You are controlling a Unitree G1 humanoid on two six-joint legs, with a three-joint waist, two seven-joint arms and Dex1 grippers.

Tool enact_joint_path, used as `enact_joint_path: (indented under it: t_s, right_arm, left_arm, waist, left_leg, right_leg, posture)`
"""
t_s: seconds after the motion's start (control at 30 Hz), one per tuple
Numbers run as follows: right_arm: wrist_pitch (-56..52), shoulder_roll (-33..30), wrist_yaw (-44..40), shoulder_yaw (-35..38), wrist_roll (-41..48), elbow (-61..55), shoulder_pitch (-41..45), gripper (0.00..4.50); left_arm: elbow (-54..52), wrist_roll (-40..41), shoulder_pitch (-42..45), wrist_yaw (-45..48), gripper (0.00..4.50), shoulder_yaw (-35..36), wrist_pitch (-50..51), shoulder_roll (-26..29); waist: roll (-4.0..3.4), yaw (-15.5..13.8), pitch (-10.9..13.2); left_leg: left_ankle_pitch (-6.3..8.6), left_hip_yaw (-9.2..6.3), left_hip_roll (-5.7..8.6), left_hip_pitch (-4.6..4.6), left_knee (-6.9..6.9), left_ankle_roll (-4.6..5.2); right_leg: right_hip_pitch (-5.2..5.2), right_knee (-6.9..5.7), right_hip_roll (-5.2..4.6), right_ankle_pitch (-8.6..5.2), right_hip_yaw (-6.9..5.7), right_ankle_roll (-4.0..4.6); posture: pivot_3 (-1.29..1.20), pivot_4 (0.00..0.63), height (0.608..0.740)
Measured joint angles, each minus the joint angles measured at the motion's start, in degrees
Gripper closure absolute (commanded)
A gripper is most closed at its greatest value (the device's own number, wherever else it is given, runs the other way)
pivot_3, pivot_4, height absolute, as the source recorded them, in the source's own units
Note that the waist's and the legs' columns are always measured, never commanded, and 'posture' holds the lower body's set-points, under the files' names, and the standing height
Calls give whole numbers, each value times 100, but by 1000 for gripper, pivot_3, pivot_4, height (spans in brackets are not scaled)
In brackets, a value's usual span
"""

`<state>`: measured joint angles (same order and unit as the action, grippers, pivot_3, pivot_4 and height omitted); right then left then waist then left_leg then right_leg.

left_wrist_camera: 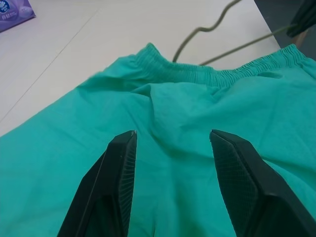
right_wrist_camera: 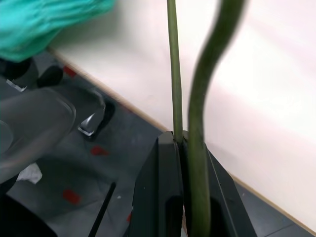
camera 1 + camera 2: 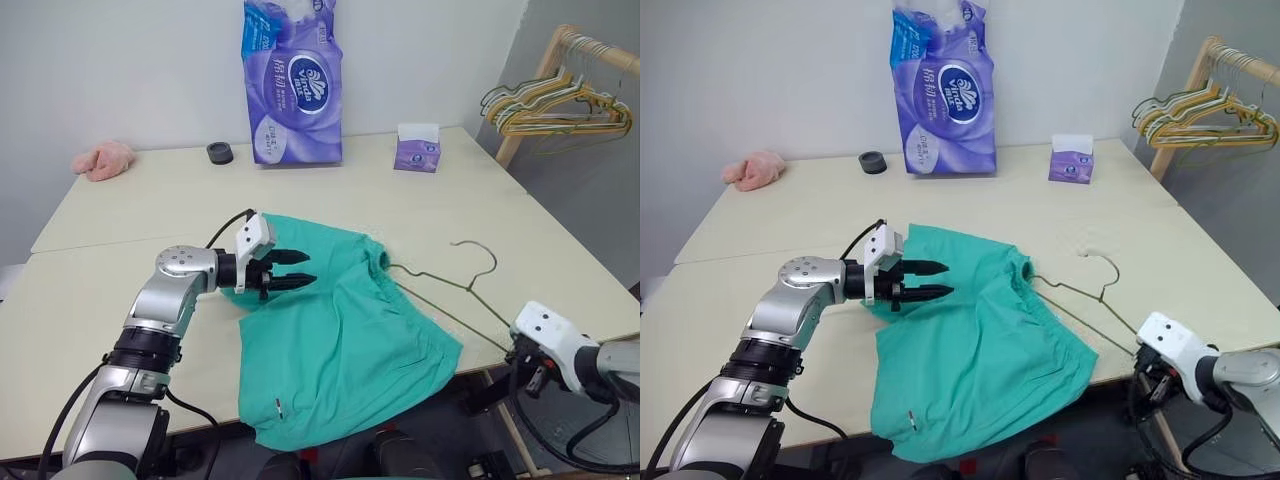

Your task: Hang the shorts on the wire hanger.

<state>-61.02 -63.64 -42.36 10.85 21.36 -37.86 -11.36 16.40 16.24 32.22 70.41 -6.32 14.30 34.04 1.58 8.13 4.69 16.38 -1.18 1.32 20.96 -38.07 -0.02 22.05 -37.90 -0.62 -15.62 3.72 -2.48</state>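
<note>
Shorts lie flat on our table; left gripper hovers above them, fingers apart. Right gripper clamps the wire hanger.

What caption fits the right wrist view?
Right gripper shut on the wire hanger at the table edge.

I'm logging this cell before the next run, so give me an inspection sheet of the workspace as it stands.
Surface: pale table, shorts overhanging its near edge.
Job's things: green shorts spread flat; wire hanger partly tucked into the waistband, hook raised above the table.
Clutter: purple tissue pack, small tissue box, pink cloth, black ring.
Grippers: left gripper open above the shorts; right gripper shut on the hanger's wire at the table's edge.
Cables: black cable along the left wrist.
Surroundings: wooden rack with coloured hangers.
</note>
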Motion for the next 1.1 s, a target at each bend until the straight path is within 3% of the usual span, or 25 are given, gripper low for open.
enact_joint_path:
  t_s: [0.47,0.67,0.87,1.1]
  right_arm:
    - [-342,64,-151,330,365,-97,-53,4500]
    - [-308,-321,-322,329,403,-317,-114,4500]
    - [-173,-296,-191,-363,331,-403,-2,4500]
    - [96,-334,-112,-669,-4,364,467,4500]
  left_arm:
    - [25,-87,0,11,2013,-1,-111,0]
    - [119,-96,0,8,2013,-1,-126,0]
    - [104,-96,-3,-5,2013,-5,-120,-12]
    - [103,-108,-2,-5,2013,-7,-127,-17]
  waist:
    - [9,2,10]
    - [9,-2,14]
    - [20,-1,23]
    - [22,-10,28]
  left_leg:
    - [0,0,0,1,0,0]
    - [0,0,0,2,1,0]
    - [0,2,0,2,0,0]
    - [0,2,0,3,1,0]
  right_leg:
    - [0,1,-1,0,0,0]
    - [1,1,-1,0,-1,0]
    - [1,3,-4,0,0,0]
    - [4,3,-5,1,-2,-1]
  posture:
    - [-236,74,740]
    - [-231,75,740]
    - [-226,74,740]
    - [-221,72,740]
